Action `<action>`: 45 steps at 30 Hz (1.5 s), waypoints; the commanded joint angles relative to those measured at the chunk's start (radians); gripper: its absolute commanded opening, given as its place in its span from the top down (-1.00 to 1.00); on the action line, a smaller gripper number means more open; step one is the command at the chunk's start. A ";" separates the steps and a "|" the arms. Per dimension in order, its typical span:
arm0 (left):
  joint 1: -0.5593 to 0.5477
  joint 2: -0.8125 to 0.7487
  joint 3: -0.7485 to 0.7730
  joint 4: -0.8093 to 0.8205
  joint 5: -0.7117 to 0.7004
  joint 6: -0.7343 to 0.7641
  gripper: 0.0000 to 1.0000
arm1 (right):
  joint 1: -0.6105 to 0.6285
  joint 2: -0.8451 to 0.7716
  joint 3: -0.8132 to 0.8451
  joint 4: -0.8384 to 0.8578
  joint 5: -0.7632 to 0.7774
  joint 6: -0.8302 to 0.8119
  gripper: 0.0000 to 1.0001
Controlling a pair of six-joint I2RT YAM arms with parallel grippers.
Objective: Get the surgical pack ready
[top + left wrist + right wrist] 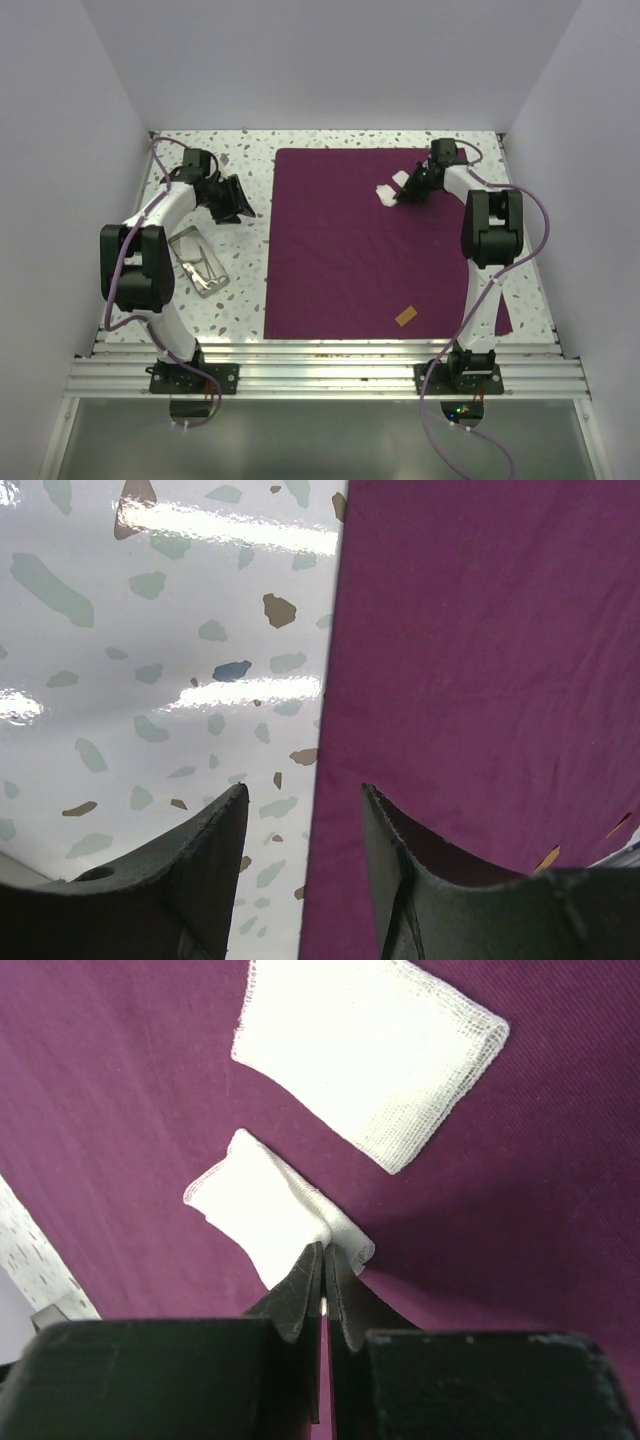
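Observation:
The dark purple cloth point(380, 250) lies spread flat on the table. My right gripper point(410, 192) is at its far part, shut on the edge of a small white gauze square point(260, 1210) that rests on the cloth point(120, 1080). A second gauze square point(370, 1050) lies flat just beyond it. Both show as white patches point(386, 193) in the top view. The steel tray point(186, 240) sits on the table at the left with thin steel instruments point(204, 266) in it. My left gripper point(236, 200) is open and empty over the cloth's left edge point(480, 660).
A small orange-brown tab point(405, 316) lies on the cloth near its front edge. The speckled white tabletop point(150, 630) runs left of the cloth. White walls close in the table on the left, back and right.

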 commanded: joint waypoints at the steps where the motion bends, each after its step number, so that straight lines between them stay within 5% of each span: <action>1: 0.004 0.004 0.027 0.020 0.018 0.024 -0.05 | -0.003 0.000 0.053 -0.037 0.026 -0.024 0.93; 14: 0.004 -0.003 0.010 0.031 0.032 0.021 -0.05 | -0.005 -0.036 0.122 -0.129 0.082 -0.125 0.46; 17: 0.005 -0.006 0.005 0.035 0.040 0.021 -0.05 | -0.005 -0.034 0.121 -0.129 0.063 -0.128 0.14; 20: 0.004 -0.013 -0.003 0.035 0.041 0.021 -0.05 | -0.005 -0.037 0.103 -0.140 0.068 -0.133 0.01; 45: 0.004 -0.019 -0.012 0.041 0.049 0.011 -0.06 | 0.024 0.069 0.130 -0.104 0.066 -0.192 0.23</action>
